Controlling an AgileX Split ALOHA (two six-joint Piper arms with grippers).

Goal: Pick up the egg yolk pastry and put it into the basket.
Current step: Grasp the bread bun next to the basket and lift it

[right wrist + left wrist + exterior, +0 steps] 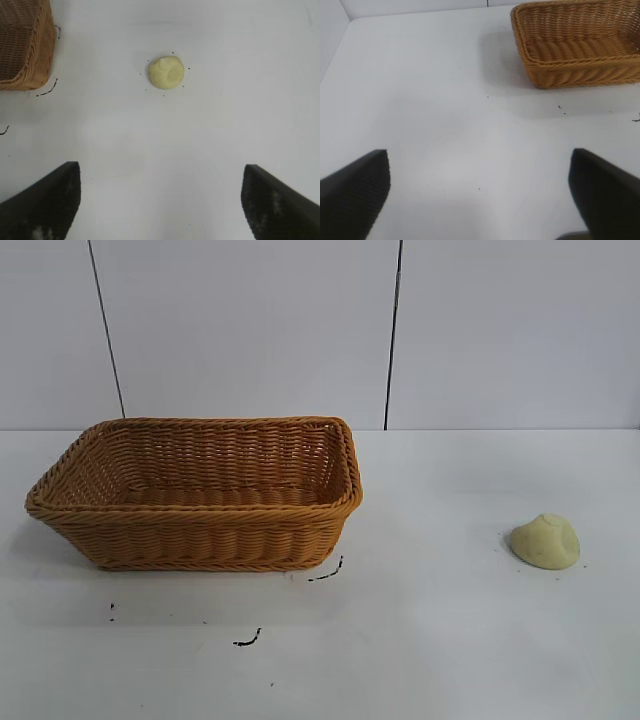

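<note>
The egg yolk pastry (546,541), a small pale yellow dome with a dent, lies on the white table at the right. It also shows in the right wrist view (166,72), well ahead of my right gripper (161,172), which is open and empty above bare table. The orange-brown wicker basket (200,535) stands empty at the left. It shows in the left wrist view (580,70) far ahead of my left gripper (479,157), which is open and empty, and a corner of it shows in the right wrist view (37,55). Neither arm shows in the exterior view.
Small black marks (248,640) lie on the white table in front of the basket. A white wall with two dark vertical lines (393,335) stands behind the table.
</note>
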